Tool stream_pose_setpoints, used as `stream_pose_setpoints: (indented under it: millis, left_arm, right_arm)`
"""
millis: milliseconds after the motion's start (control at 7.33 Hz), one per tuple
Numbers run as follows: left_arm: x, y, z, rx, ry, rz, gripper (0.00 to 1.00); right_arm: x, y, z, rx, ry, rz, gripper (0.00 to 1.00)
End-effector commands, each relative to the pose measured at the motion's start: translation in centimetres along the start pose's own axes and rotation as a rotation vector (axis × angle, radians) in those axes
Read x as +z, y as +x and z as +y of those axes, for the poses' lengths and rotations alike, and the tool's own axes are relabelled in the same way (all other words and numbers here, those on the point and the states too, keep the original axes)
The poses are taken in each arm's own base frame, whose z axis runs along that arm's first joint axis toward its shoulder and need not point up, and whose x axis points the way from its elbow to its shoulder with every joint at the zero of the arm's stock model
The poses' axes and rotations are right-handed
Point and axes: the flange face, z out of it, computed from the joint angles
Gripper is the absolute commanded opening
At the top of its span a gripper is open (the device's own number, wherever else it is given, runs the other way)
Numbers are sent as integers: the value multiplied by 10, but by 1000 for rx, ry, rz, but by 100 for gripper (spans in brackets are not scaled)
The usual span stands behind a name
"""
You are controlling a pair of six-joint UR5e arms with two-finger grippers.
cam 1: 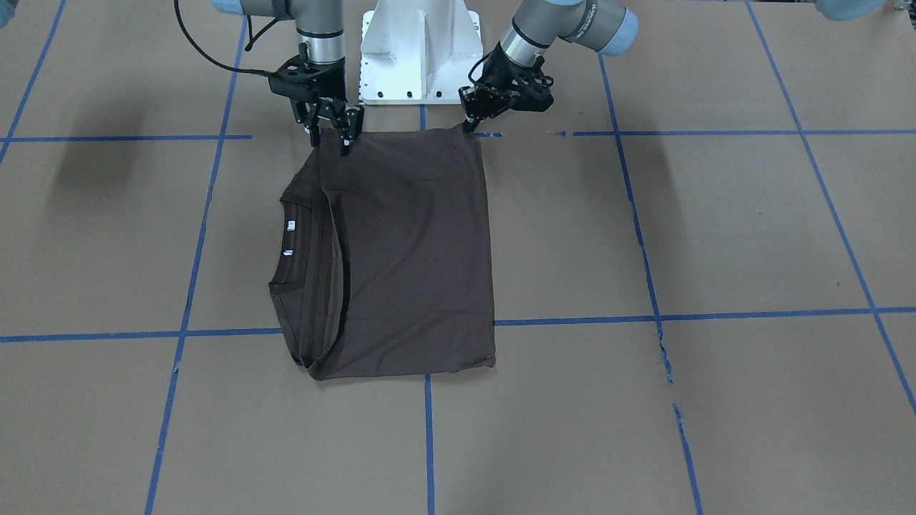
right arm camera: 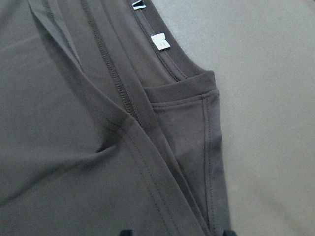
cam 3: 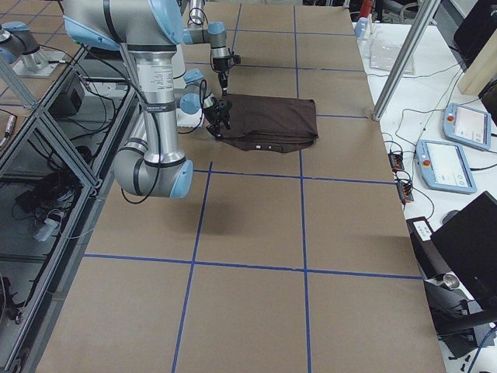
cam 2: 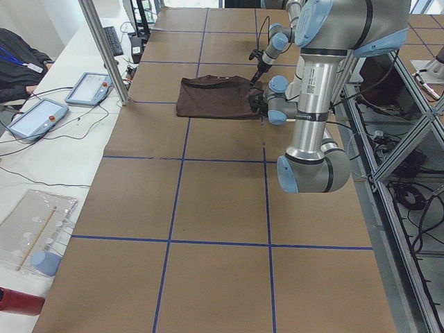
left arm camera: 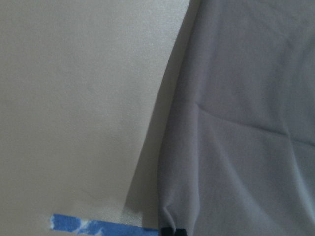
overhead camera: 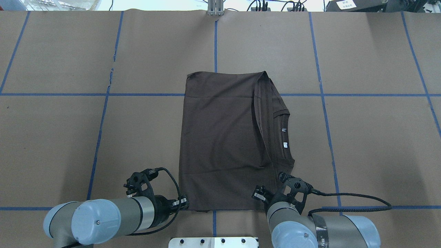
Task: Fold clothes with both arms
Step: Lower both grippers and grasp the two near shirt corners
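Note:
The dark brown T-shirt (cam 1: 415, 250) lies folded into a tall rectangle on the brown paper table, its collar (overhead camera: 285, 137) and white tags (right arm camera: 160, 42) towards the robot's right. My left gripper (cam 1: 469, 127) sits at the near left corner of the shirt (left arm camera: 246, 123). In the left wrist view its tips (left arm camera: 173, 230) are pressed together on that corner. My right gripper (cam 1: 330, 139) is at the near right corner. It is open, and in the right wrist view its fingertips (right arm camera: 127, 231) stand wide apart astride the layered edge (right arm camera: 172, 162).
The white pedestal base (cam 1: 421, 50) stands just behind the shirt's near edge. Blue tape lines (overhead camera: 215, 44) cross the paper. Tablets (cam 2: 35, 114) and a pendant (cam 3: 446, 163) lie on side tables beyond the far edge, beside a metal post (cam 2: 104, 48).

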Motion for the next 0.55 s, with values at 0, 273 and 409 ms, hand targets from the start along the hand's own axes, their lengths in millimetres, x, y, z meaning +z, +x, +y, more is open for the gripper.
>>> stream_pose_setpoints:
  millis: [0, 273, 409]
  left_arm:
    - [0, -1, 0, 0, 0, -1, 0]
    - [0, -1, 2, 1, -3, -2, 0]
    - [0, -1, 2, 1, -3, -2, 0]
  right_arm:
    - [2, 2, 1, -3, 3, 4, 69]
    - [6, 8, 4, -12, 9, 13, 69]
    - [6, 9, 4, -13, 13, 13, 69]
